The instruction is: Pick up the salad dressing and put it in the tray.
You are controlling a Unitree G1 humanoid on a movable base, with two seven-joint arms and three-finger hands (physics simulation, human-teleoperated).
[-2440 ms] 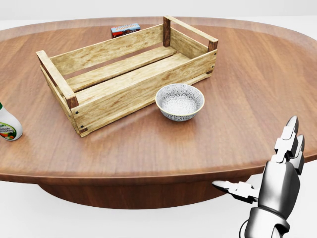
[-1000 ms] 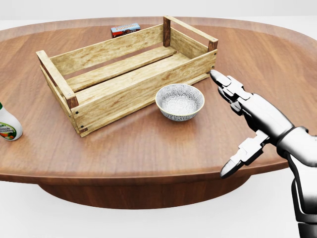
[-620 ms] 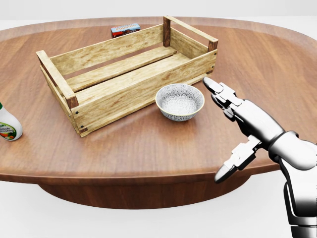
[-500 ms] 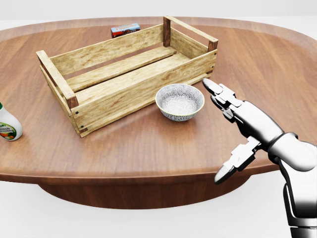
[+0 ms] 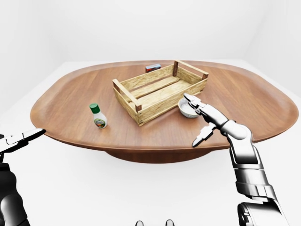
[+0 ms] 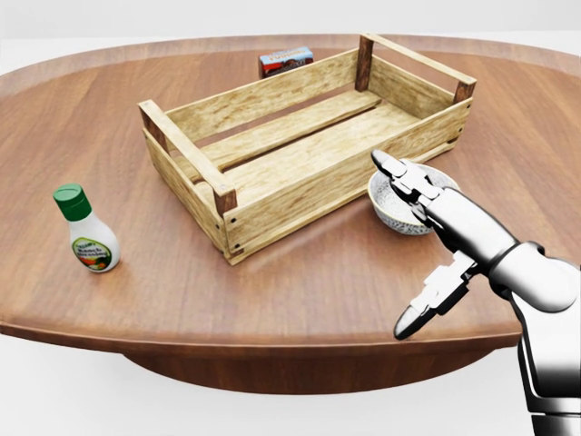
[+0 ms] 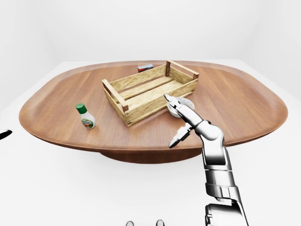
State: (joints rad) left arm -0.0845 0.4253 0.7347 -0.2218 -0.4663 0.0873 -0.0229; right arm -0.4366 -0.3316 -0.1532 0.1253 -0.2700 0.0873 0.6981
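While the right hand (image 6: 427, 245) hovers open-fingered, the tray (image 6: 300, 136) and bowl (image 6: 386, 207) hold nothing.

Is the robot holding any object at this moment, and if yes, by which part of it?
Nothing is held. The right hand hovers open by the bowl; the left hand is open, off the table; the salad dressing stands alone.

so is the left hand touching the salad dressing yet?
Apart. The left-eye view shows the left hand at the picture's left edge, off the table, with bare wood between it and the salad dressing.
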